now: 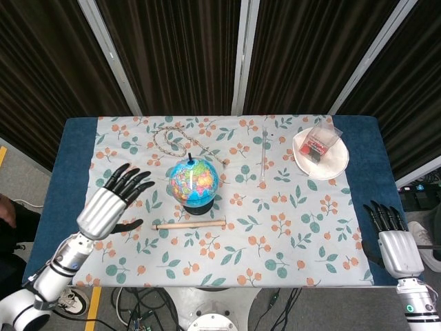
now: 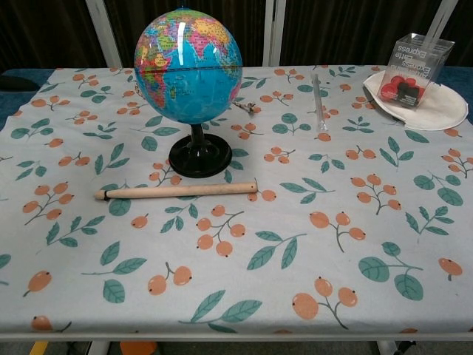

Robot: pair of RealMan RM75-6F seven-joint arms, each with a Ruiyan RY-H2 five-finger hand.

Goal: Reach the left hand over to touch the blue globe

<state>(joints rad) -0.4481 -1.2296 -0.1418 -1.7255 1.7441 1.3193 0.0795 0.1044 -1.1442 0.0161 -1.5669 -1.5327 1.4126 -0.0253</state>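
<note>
The blue globe (image 1: 193, 179) stands upright on a black round base near the middle of the floral tablecloth; the chest view shows the globe (image 2: 188, 63) large at upper left. My left hand (image 1: 112, 201) hovers over the cloth's left part, fingers spread and pointing toward the globe, holding nothing, a short gap away from it. My right hand (image 1: 390, 241) stays at the table's right front corner, fingers apart and empty. Only a bit of my left hand appears in the chest view, at its left edge.
A wooden stick (image 1: 189, 225) lies just in front of the globe's base. A coiled cord (image 1: 172, 140) lies behind it. A clear tube (image 1: 262, 157) lies right of centre. A white plate (image 1: 332, 164) with a clear box (image 1: 320, 141) sits at back right.
</note>
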